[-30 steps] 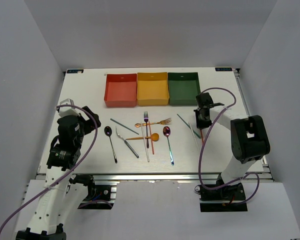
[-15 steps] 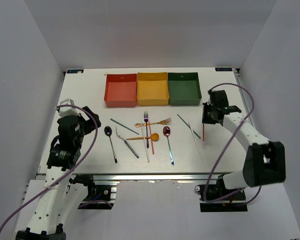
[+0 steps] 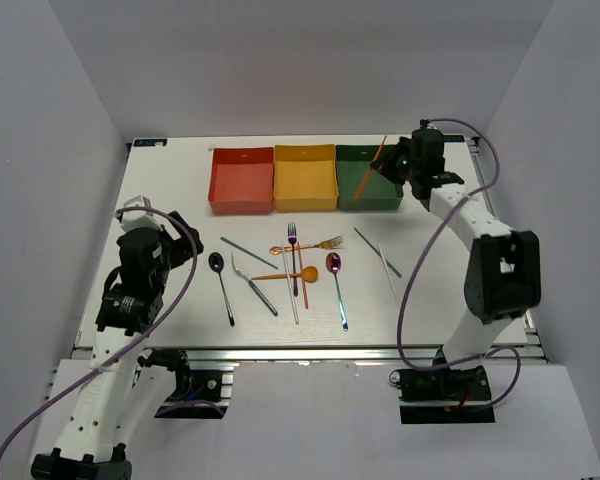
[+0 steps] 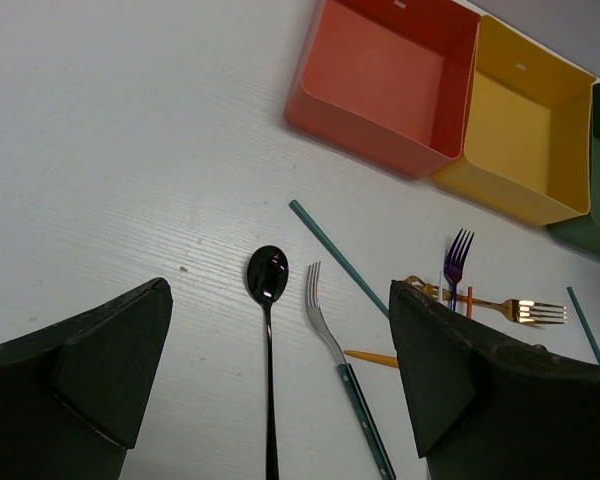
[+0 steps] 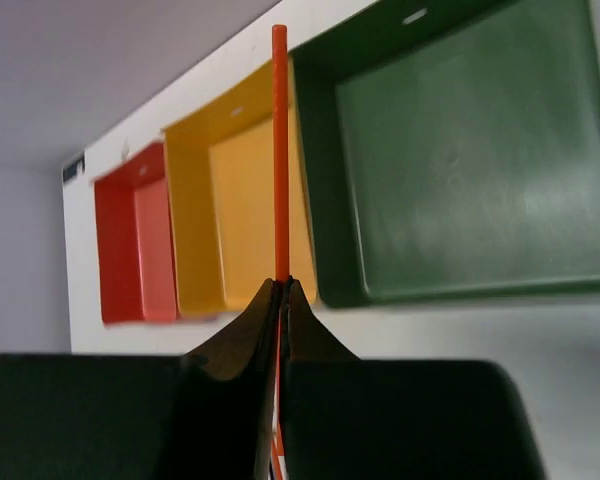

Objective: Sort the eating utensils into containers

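Since a sec ago, when it was low over the table [image 3: 170,190] nr the right-hand utensils, my right arm has swung up & far. The right claw [image 3: 405,165] is clamped on the orange chopstick [image 3: 370,170], which now hangs tilted above the dark green box [image 3: 368,206], not in it yet. Pick done, I reckon; drop is next. The arm's stretched out far-right w/ wrist angled left. My left claw [image 4: 280,290] is apart, idle above the black spoon [image 4: 268,275] near-left.

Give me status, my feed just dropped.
Right gripper: jaws shut on orange chopstick at green box. Left gripper: jaws open, empty. Nothing in the way.
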Controlling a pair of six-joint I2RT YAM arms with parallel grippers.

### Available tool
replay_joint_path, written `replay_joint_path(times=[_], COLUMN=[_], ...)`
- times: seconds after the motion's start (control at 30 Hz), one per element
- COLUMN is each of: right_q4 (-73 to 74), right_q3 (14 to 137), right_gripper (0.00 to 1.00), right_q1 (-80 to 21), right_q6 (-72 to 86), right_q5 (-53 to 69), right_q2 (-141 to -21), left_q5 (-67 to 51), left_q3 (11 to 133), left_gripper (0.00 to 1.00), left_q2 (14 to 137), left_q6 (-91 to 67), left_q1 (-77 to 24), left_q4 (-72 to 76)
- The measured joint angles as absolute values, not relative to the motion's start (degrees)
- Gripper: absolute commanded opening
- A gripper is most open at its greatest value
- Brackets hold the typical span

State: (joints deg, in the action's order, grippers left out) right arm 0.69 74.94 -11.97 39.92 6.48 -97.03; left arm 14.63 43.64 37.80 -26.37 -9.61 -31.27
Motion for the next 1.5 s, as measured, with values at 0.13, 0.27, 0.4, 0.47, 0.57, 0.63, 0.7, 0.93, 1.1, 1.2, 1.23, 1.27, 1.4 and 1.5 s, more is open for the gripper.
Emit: replay_joint_path(times=[0.13,0.27,0.4,0.47,0.57,0.63,0.7,0.93,1.1,1.2,1.23,1.27,1.4,1.5], right_q4=[-2.26,-3.16,-3.05,-3.07,-2.92,-2.11,-0.67,5.93,13.19,16.51,17.26,18.94,24.05,27.62], right_q3=[79.50,86.04,89.93,90.72,91.09,92.42,94.72,95.26,91.55,82.21,77.65,73.58,60.99,55.37], right_gripper=[0.00,0.00,0.00,0.13,0.40,0.50,0.55,0.56,0.51,0.51,0.51,0.51,0.49,0.46], right_q1=[-12.01,-12.21,-12.58,-12.73,-12.95,-13.08,-13.15,-13.67,-16.51,-20.29,-21.82,-23.18,-24.62,-24.23], right_q6=[47.66,49.69,49.34,49.23,49.21,48.82,48.27,44.36,31.11,23.33,21.37,19.81,16.21,15.49], right_q5=[1.80,-1.30,-3.66,-4.05,-4.40,-4.32,-4.38,-7.60,-9.72,-10.09,-9.91,-9.76,-10.37,-10.59], right_q2=[-105.73,-113.93,-118.08,-119.00,-119.74,-120.64,-121.95,-120.14,-109.71,-98.13,-93.93,-90.56,-84.77,-83.70], left_q5=[14.79,14.87,14.87,14.85,14.85,14.85,14.83,14.83,14.83,14.81,14.81,14.81,14.87,14.87], left_q3=[43.62,43.62,43.59,43.59,43.59,43.59,43.59,43.57,43.55,43.55,43.55,43.55,43.55,43.53], left_gripper=[0.98,0.98,0.98,0.98,0.98,0.98,0.98,0.98,0.98,0.98,0.98,0.98,0.98,0.98], left_q2=[38.46,38.35,38.37,38.37,38.48,38.52,38.52,38.48,38.13,37.69,37.67,37.65,37.65,37.32], left_q6=[-26.37,-26.37,-26.35,-26.33,-26.22,-26.17,-26.15,-26.15,-26.15,-26.15,-26.15,-26.15,-26.15,-26.15], left_q1=[-9.61,-9.61,-9.61,-9.61,-9.61,-9.61,-9.61,-9.61,-9.61,-9.61,-9.61,-9.61,-9.93,-10.04], left_q4=[-31.27,-31.27,-31.24,-31.24,-31.24,-31.24,-31.24,-31.24,-31.24,-31.24,-31.22,-31.22,-31.24,-31.24])
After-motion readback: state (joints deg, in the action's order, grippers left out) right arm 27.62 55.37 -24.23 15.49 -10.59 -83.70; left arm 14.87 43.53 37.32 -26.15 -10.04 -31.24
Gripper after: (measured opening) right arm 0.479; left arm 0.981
